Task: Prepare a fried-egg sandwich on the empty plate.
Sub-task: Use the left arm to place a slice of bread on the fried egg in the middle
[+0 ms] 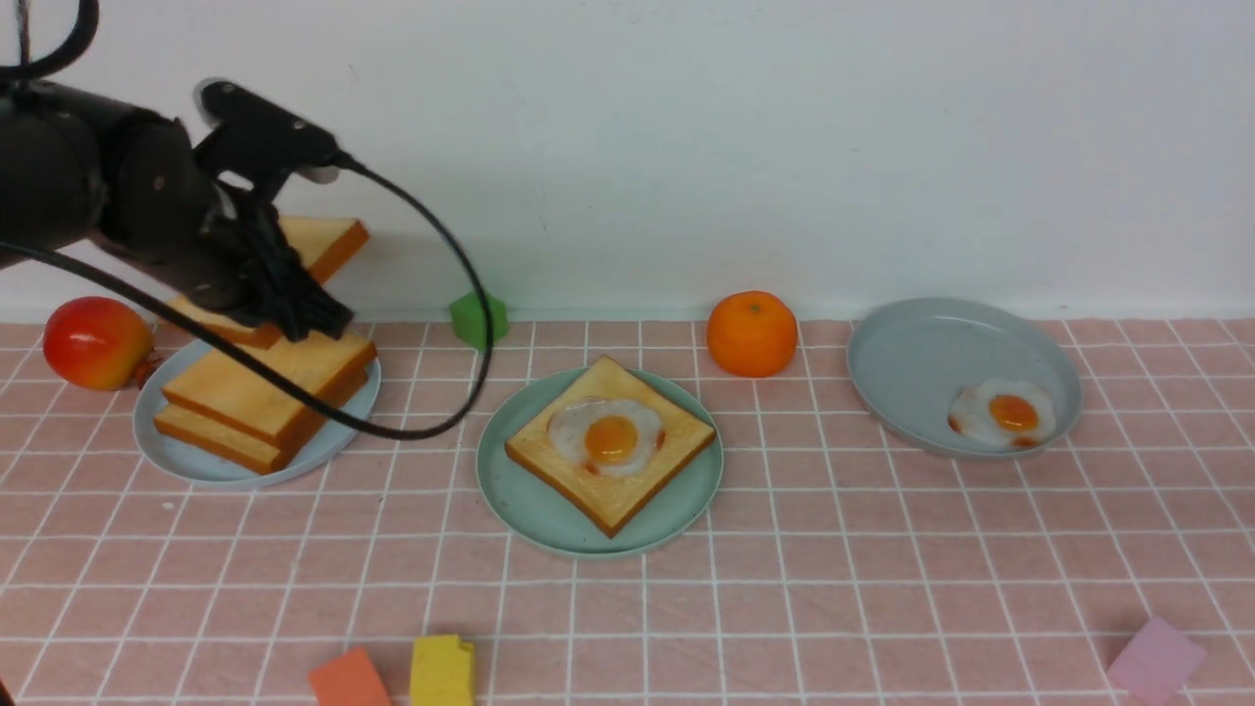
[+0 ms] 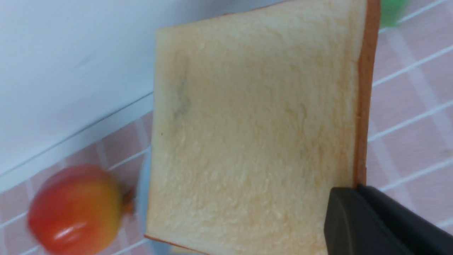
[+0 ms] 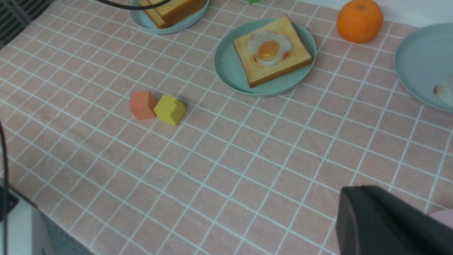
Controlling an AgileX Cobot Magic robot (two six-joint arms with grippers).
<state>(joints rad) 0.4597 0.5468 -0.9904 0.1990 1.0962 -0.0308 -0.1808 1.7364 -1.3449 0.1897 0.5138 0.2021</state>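
Note:
The mint-green plate (image 1: 520,500) sits mid-table and carries one toast slice (image 1: 627,490) with a fried egg (image 1: 608,436) on top. The same plate (image 3: 226,67) and egg (image 3: 269,49) appear in the right wrist view. My left gripper (image 1: 304,319) is shut on the corner of another toast slice (image 1: 324,240), held tilted in the air above the stack at the far left. In the left wrist view that slice (image 2: 254,124) fills the picture, pinched at its crust by the gripper (image 2: 357,187). My right gripper (image 3: 350,193) is shut and empty, above bare tablecloth.
Beneath the held slice, a pale blue plate (image 1: 196,461) holds two stacked toasts (image 1: 265,387); an apple (image 1: 95,341) lies beside it. An orange (image 1: 751,333), a grey dish (image 1: 922,363) with a lone egg (image 1: 1005,414), and green (image 1: 478,319), orange (image 1: 348,679), yellow (image 1: 441,672) and pink (image 1: 1155,659) blocks lie around.

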